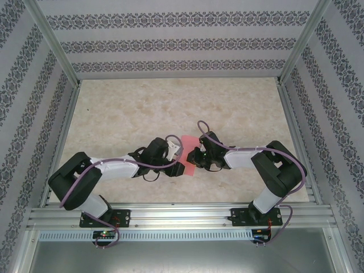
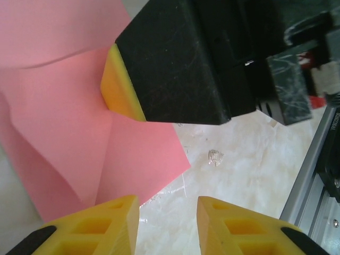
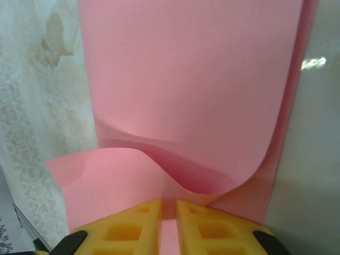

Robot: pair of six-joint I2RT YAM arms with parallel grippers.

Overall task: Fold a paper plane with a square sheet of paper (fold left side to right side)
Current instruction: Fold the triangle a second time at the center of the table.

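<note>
The square sheet of paper (image 1: 190,149) is salmon-red and lies creased on the table between my two grippers. In the right wrist view one flap of the paper (image 3: 191,79) curls up and over, and my right gripper (image 3: 169,210) is slightly open at its near edge. From the left wrist view the paper (image 2: 64,122) shows angled folds, with one yellow pad of the right gripper (image 2: 121,85) against it. My left gripper (image 2: 167,212) stands open just off the paper's corner, with bare table between its fingers. In the top view the left gripper (image 1: 182,168) and right gripper (image 1: 197,155) nearly meet.
The marble-patterned table (image 1: 170,108) stretches away behind the paper. An aluminium rail (image 1: 182,216) runs along the near edge and shows at the right of the left wrist view (image 2: 313,180). Patterned walls enclose three sides. A small clear scrap (image 2: 214,156) lies near the paper's corner.
</note>
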